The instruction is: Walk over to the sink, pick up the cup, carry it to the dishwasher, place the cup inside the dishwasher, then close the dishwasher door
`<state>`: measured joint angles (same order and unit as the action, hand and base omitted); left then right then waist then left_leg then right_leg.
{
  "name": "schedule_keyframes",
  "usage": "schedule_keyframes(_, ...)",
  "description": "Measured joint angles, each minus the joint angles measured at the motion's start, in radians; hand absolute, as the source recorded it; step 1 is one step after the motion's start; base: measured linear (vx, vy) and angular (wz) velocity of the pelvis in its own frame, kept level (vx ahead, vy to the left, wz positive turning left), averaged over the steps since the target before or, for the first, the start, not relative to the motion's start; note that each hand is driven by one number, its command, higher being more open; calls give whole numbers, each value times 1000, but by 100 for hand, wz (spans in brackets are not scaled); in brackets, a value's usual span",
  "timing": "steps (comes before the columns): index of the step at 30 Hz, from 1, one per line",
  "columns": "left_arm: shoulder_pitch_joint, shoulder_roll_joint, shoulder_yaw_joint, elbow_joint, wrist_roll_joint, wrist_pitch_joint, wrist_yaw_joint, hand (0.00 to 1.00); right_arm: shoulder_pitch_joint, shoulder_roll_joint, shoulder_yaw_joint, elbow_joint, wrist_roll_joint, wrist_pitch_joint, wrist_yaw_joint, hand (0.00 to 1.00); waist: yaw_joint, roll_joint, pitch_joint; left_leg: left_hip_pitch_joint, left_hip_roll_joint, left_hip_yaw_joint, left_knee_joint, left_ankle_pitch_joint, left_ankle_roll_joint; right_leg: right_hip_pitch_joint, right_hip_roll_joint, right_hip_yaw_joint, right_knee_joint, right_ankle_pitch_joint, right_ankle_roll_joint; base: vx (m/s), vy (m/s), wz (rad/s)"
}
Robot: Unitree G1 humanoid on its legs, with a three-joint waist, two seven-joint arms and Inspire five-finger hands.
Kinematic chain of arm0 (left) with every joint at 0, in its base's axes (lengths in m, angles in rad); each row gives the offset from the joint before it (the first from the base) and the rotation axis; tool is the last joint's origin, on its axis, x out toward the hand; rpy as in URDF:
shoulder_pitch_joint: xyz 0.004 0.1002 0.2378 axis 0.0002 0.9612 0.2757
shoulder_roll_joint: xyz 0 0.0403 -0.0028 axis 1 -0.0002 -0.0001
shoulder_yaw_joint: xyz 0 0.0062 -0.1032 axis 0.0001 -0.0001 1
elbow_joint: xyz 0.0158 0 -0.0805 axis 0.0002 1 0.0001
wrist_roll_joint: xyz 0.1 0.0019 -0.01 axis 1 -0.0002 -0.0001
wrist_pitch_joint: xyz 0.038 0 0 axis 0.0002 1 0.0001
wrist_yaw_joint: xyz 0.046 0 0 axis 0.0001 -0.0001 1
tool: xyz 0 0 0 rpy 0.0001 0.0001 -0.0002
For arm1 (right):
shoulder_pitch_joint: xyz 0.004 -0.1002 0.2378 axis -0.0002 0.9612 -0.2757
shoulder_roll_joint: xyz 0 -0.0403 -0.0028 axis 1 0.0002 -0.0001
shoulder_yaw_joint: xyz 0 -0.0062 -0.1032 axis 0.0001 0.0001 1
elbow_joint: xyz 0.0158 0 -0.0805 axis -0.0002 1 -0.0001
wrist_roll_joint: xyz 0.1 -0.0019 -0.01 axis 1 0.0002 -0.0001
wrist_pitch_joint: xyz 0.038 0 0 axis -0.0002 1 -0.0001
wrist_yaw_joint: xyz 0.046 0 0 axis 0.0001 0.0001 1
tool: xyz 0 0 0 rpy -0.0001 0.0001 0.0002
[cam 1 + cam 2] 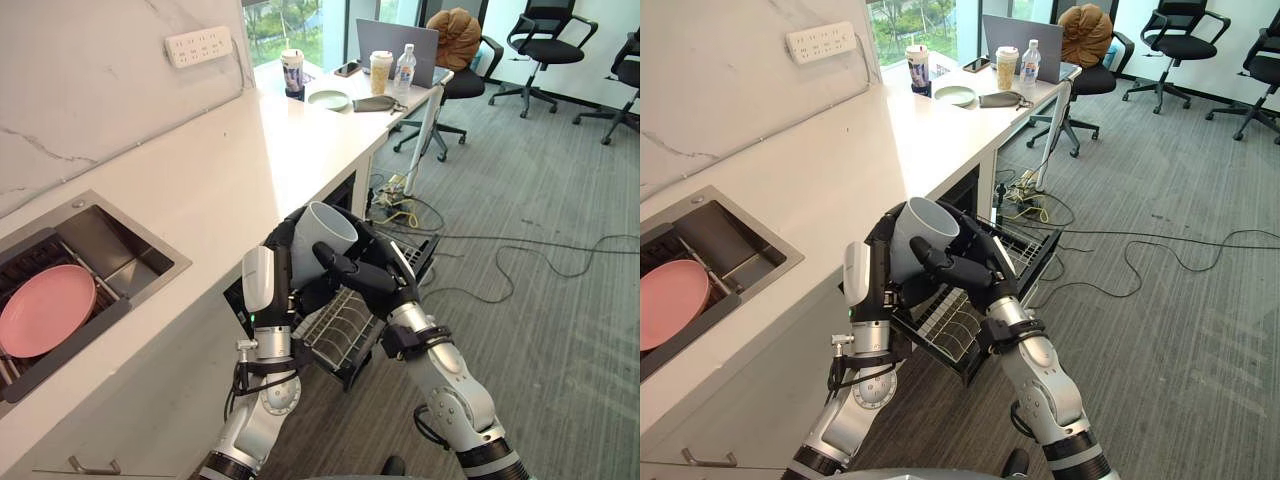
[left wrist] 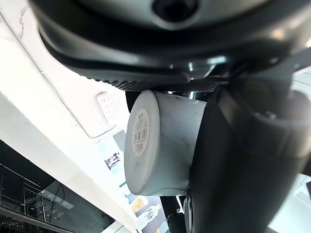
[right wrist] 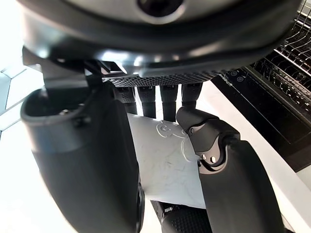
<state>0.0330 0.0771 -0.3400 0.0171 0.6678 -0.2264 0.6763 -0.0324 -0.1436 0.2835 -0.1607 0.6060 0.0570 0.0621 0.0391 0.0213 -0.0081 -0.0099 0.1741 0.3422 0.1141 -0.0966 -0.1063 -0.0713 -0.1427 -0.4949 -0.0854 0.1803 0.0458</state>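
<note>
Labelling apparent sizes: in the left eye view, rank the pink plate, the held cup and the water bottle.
Largest: pink plate.
Then: cup.
Smallest: water bottle, though it stands farthest from the camera.

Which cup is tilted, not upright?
The pale cup held by left hand and right hand over the rack; paper cup and tumbler down the counter stand upright.
</note>
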Motion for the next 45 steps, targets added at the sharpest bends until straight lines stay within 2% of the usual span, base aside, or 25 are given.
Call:
schedule_keyframes(7,0,3,0,0,0,-1,0,0,0,0,0,0,0,0,2,0,2,0,0,-7,0,-4,4,0,0,-2,0,-3,0,0,0,0,44,2)
schedule_keyframes(8,0,2,0,0,0,-1,0,100,0,0,0,0,0,0,2,0,2,0,0,-7,0,-4,4,0,0,-2,0,-3,0,0,0,0,53,1)
schedule_keyframes(13,7,2,-1,0,-26,-3,-2,100,0,-1,-1,0,-3,0,2,0,2,0,-1,-9,0,-5,4,0,0,-3,0,-4,0,0,0,1,16,0)
schedule_keyframes(17,18,1,4,0,-110,3,-14,100,0,2,-4,0,-11,0,0,0,2,0,-1,-9,0,-5,4,0,0,-3,0,-4,0,0,0,0,0,0)
schedule_keyframes(24,55,-3,15,1,-153,16,-20,100,0,39,-21,-1,-11,-6,-33,0,2,0,-2,-9,0,-5,4,0,1,-3,0,-4,0,1,1,0,0,0)
schedule_keyframes(30,66,-22,69,17,-194,29,0,100,1,64,-75,-7,-10,-23,-70,0,2,0,-2,-9,0,-5,4,0,2,-3,0,-4,0,1,1,0,0,0)
schedule_keyframes(35,74,-36,127,31,-297,32,0,100,3,92,-145,-10,1,-66,-123,0,2,0,-2,-9,0,-5,4,1,2,-2,-1,-4,0,2,2,0,0,0)
schedule_keyframes(37,76,-42,140,35,-374,31,-36,100,3,102,-172,-13,1,-86,-145,0,2,0,-2,-9,-1,-6,4,1,3,-1,-3,-4,0,3,3,0,0,0)
schedule_keyframes(39,96,-41,140,41,-465,21,-161,100,4,113,-211,-26,-2,-96,-167,0,3,0,-2,-9,-2,-8,4,1,3,0,-5,-4,0,3,4,0,0,0)
schedule_keyframes(40,105,-39,130,44,-476,19,-190,100,4,113,-220,-30,-4,-97,-171,0,2,0,-2,-9,-3,-9,4,1,4,0,-6,-4,0,4,5,0,0,4)
schedule_keyframes(42,128,-32,67,88,-514,4,-317,100,5,106,-258,-41,-26,-97,-181,0,2,1,-3,-13,-8,-13,6,1,7,0,-11,-1,0,7,9,0,0,6)
schedule_keyframes(45,145,-21,-7,133,-531,5,-425,100,6,103,-278,-40,-51,-97,-182,0,-1,1,-3,-17,-12,-16,7,-1,11,0,-16,1,0,9,13,0,0,2)
